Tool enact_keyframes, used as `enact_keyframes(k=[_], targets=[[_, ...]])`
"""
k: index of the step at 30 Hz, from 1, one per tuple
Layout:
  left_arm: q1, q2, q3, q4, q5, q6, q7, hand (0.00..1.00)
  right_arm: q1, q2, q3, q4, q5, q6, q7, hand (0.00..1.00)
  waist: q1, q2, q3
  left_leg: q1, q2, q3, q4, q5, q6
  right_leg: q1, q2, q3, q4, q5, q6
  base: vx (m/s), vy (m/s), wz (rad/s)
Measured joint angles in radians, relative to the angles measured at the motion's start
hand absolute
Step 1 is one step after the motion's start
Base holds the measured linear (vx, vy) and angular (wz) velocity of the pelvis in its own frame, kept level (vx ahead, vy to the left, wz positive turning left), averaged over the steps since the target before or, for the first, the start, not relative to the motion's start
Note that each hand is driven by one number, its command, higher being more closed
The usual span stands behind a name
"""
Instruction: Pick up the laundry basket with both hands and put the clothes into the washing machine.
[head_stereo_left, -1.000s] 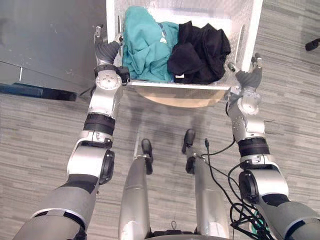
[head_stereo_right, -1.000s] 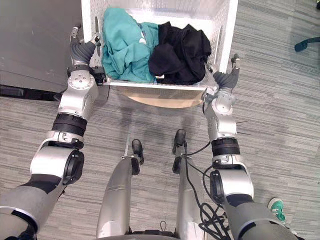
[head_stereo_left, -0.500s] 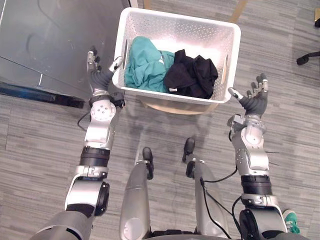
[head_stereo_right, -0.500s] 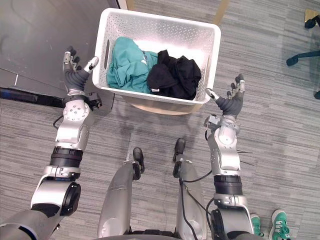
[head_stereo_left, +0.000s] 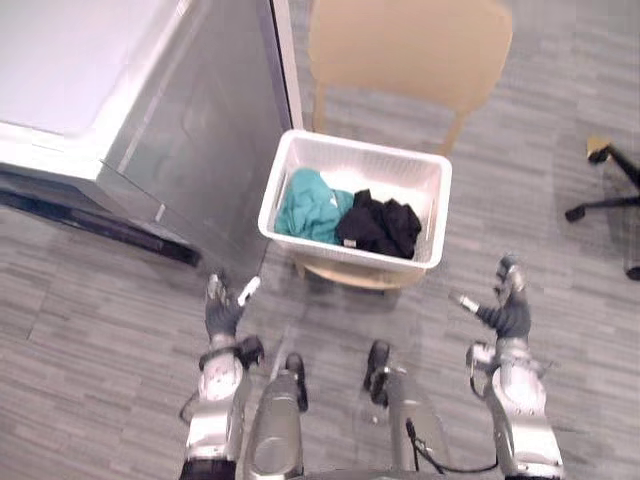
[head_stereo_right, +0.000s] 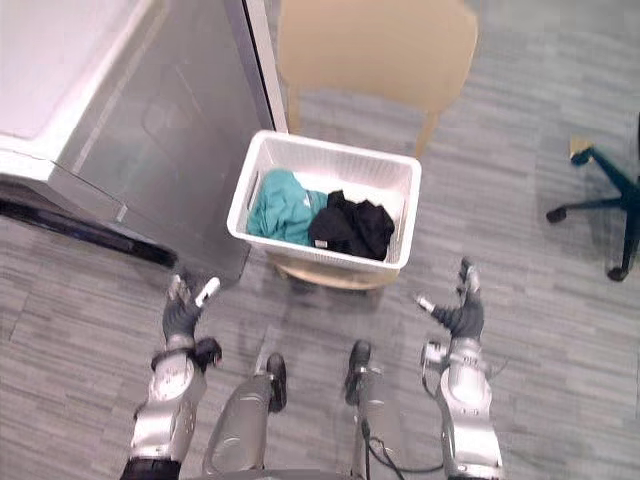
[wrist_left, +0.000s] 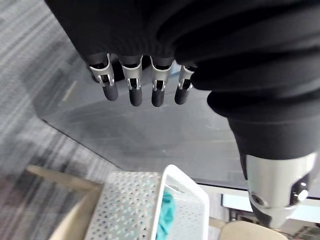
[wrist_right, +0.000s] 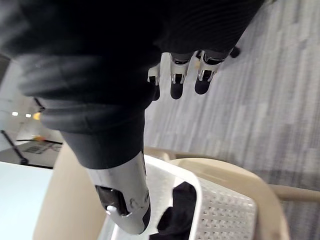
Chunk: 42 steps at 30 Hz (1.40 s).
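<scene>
Likely light and rigid, the laundry basket (head_stereo_left: 372, 165) wants gripping by its short ends; left hand (head_stereo_left: 222, 312) and right hand (head_stereo_left: 508, 315) hover near it, both spread wide and empty.

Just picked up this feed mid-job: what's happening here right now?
The white laundry basket sits on a tan chair beside the grey machine, with a teal garment and a black garment inside. The left hand and right hand are open and empty, held short of the basket. Nothing is gripped yet.
</scene>
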Motion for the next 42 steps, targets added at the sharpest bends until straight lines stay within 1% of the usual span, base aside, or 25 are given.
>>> enact_keyframes(k=[4,9,13,16,18,19,20,21,22,24,25,26,27,28,29,30,32,33,34,36,37,38,39,40,42], targets=[[0.022,-0.001,0.019,0.271,0.008,0.008,-0.064,0.00,0.019,0.009,-0.011,0.218,-0.029,0.006,0.038,0.00,0.005,0.018,-0.067,0.107,-0.018,-0.008,-0.095,0.021,-0.003,0.087,-0.008,-0.014,-0.029,-0.012,0.014,0.17,0.002,0.14],[0.009,0.021,0.118,0.570,0.078,0.025,-0.063,0.00,-0.021,0.012,-0.013,0.495,-0.028,0.019,0.041,0.00,0.006,0.037,-0.122,0.196,-0.030,-0.064,-0.194,0.064,-0.016,0.202,-0.010,-0.081,-0.095,-0.017,0.023,0.10,0.000,0.35],[0.007,0.025,0.118,0.642,0.082,0.025,-0.040,0.00,-0.062,0.011,-0.013,0.605,-0.018,0.020,0.039,0.00,0.017,0.040,-0.126,0.203,-0.058,-0.156,-0.262,0.122,-0.022,0.243,-0.034,-0.172,-0.114,-0.025,0.025,-0.01,-0.026,0.77],[-0.002,0.016,0.117,0.644,0.082,0.023,-0.023,0.00,-0.074,0.013,-0.015,0.647,0.013,0.019,0.036,0.00,0.019,0.032,-0.130,0.128,-0.089,-0.198,-0.291,0.222,-0.028,0.253,-0.094,-0.321,-0.107,-0.047,0.029,-0.07,-0.001,1.46],[-0.015,0.012,0.117,0.662,0.082,0.022,-0.019,0.00,-0.089,0.018,-0.017,0.673,0.021,0.015,0.035,0.00,0.021,0.027,-0.128,0.098,-0.067,-0.002,-0.298,0.224,-0.006,0.263,-0.118,-0.419,-0.112,-0.045,0.023,-0.08,0.111,1.57],[-0.023,0.015,0.118,0.687,0.087,0.023,-0.017,0.00,-0.125,0.015,-0.017,0.718,0.022,0.015,0.034,0.00,0.019,0.021,-0.126,0.097,-0.032,0.228,-0.286,0.188,0.048,0.284,-0.144,-0.477,-0.112,-0.049,0.019,-0.03,0.152,1.16],[-0.026,0.015,0.116,0.698,0.091,0.022,-0.014,0.00,-0.132,0.013,-0.019,0.725,0.023,0.016,0.034,0.00,0.016,0.021,-0.126,0.102,-0.016,0.300,-0.281,0.181,0.059,0.292,-0.150,-0.494,-0.112,-0.045,0.028,0.02,0.172,1.39],[-0.028,0.013,0.116,0.714,0.103,0.021,-0.006,0.00,-0.138,0.009,-0.025,0.726,0.023,0.013,0.034,0.00,0.008,0.027,-0.127,0.113,0.014,0.402,-0.272,0.207,0.065,0.314,-0.158,-0.529,-0.110,-0.040,0.052,0.07,0.131,1.02],[-0.033,0.019,0.119,0.719,0.110,0.018,-0.001,0.00,-0.154,0.010,-0.025,0.748,0.023,0.013,0.036,0.00,0.017,0.022,-0.128,0.117,-0.009,0.382,-0.272,0.214,0.072,0.325,-0.162,-0.524,-0.117,-0.030,0.072,0.08,0.139,0.86],[-0.033,0.041,0.116,0.722,0.120,0.012,-0.002,0.00,-0.169,0.028,-0.024,0.764,0.023,0.013,0.037,0.00,0.017,0.009,-0.126,0.113,-0.037,0.339,-0.275,0.210,0.077,0.346,-0.166,-0.528,-0.137,-0.027,0.082,0.05,0.181,0.60],[-0.034,0.047,0.118,0.734,0.120,0.006,-0.003,0.00,-0.169,0.031,-0.024,0.777,0.023,0.009,0.037,0.00,0.010,0.002,-0.124,0.111,-0.059,0.319,-0.266,0.189,0.088,0.354,-0.188,-0.525,-0.117,-0.040,0.102,0.05,0.244,0.79],[-0.032,0.053,0.118,0.736,0.121,0.001,-0.003,0.00,-0.170,0.029,-0.024,0.795,0.023,0.014,0.039,0.00,0.004,-0.008,-0.116,0.116,-0.087,0.301,-0.243,0.148,0.096,0.355,-0.241,-0.509,-0.045,-0.063,0.122,0.04,0.214,0.67],[-0.031,0.058,0.119,0.738,0.121,0.001,-0.003,0.00,-0.172,0.029,-0.021,0.800,0.023,0.018,0.040,0.00,0.003,-0.011,-0.111,0.124,-0.102,0.297,-0.232,0.129,0.102,0.350,-0.270,-0.485,0.005,-0.075,0.117,0.05,0.201,0.44],[-0.025,0.062,0.117,0.755,0.126,0.004,-0.003,0.00,-0.173,0.026,-0.004,0.801,0.023,0.024,0.042,0.00,-0.008,-0.009,-0.107,0.140,-0.125,0.286,-0.222,0.110,0.113,0.300,-0.319,-0.408,0.132,-0.084,0.037,0.06,0.144,0.23],[-0.020,0.063,0.117,0.760,0.141,0.007,-0.003,0.00,-0.175,0.024,0.018,0.799,0.023,0.024,0.046,0.00,-0.014,0.000,-0.095,0.158,-0.129,0.278,-0.221,0.101,0.116,0.250,-0.320,-0.307,0.234,-0.085,-0.021,0.10,0.154,0.25],[-0.009,0.069,0.116,0.757,0.154,0.009,-0.003,0.00,-0.176,0.028,0.052,0.798,0.025,0.024,0.059,0.00,-0.029,0.004,-0.080,0.178,-0.126,0.258,-0.225,0.097,0.118,0.194,-0.265,-0.173,0.325,-0.107,0.007,0.10,0.087,0.25],[-0.006,0.081,0.116,0.757,0.158,0.011,-0.003,0.00,-0.180,0.039,0.073,0.792,0.028,0.024,0.075,0.00,-0.042,0.000,-0.067,0.196,-0.125,0.228,-0.234,0.096,0.119,0.148,-0.187,-0.083,0.348,-0.142,0.039,0.11,0.018,0.45],[-0.013,0.081,0.116,0.755,0.160,0.010,-0.004,0.00,-0.182,0.039,0.086,0.791,0.030,0.024,0.081,0.00,-0.051,-0.008,-0.055,0.204,-0.127,0.201,-0.239,0.095,0.117,0.109,-0.117,-0.051,0.295,-0.159,0.040,0.12,-0.029,0.54],[-0.017,0.081,0.115,0.755,0.160,0.010,-0.004,0.00,-0.184,0.037,0.090,0.789,0.030,0.024,0.081,0.00,-0.055,-0.008,-0.049,0.207,-0.128,0.186,-0.239,0.094,0.116,0.096,-0.092,-0.043,0.265,-0.159,0.041,0.16,-0.051,0.72],[-0.028,0.084,0.108,0.756,0.172,0.009,-0.005,0.00,-0.173,0.034,0.095,0.766,0.030,0.024,0.082,0.00,-0.068,-0.013,-0.043,0.215,-0.139,0.130,-0.233,0.087,0.089,0.075,-0.008,0.036,0.078,-0.125,0.042,0.18,-0.074,0.92],[-0.030,0.081,0.106,0.754,0.179,0.008,-0.006,0.00,-0.165,0.033,0.096,0.754,0.030,0.024,0.082,0.00,-0.071,-0.018,-0.044,0.215,-0.146,0.115,-0.220,0.080,0.083,0.077,-0.004,0.055,0.046,-0.102,0.022,0.25,-0.125,1.15],[-0.031,0.078,0.105,0.753,0.193,0.003,-0.007,0.00,-0.154,0.027,0.108,0.741,0.029,0.023,0.084,0.00,-0.080,-0.021,-0.042,0.210,-0.153,0.077,-0.163,0.045,0.069,0.100,-0.006,0.054,0.033,-0.038,-0.006,0.23,-0.135,0.96],[-0.034,0.077,0.105,0.753,0.197,0.003,-0.006,0.00,-0.147,0.026,0.121,0.725,0.029,0.025,0.085,0.00,-0.088,-0.006,-0.036,0.206,-0.142,0.053,-0.124,0.022,0.057,0.120,-0.003,0.037,0.040,-0.044,-0.005,0.38,-0.203,1.03],[-0.027,0.056,0.117,0.719,0.197,0.002,-0.008,0.00,-0.116,0.024,0.150,0.643,0.027,0.023,0.090,0.00,-0.064,0.018,-0.038,0.136,-0.086,0.069,0.072,0.009,0.033,0.161,0.012,-0.004,0.030,-0.081,-0.018,0.36,-0.223,0.59],[-0.027,0.048,0.120,0.690,0.197,0.001,-0.010,0.00,-0.119,0.025,0.165,0.606,0.027,0.021,0.099,0.00,-0.051,0.024,-0.037,0.057,-0.033,0.085,0.255,0.037,-0.005,0.186,0.026,-0.024,0.023,-0.091,-0.032,0.31,-0.183,0.18]])
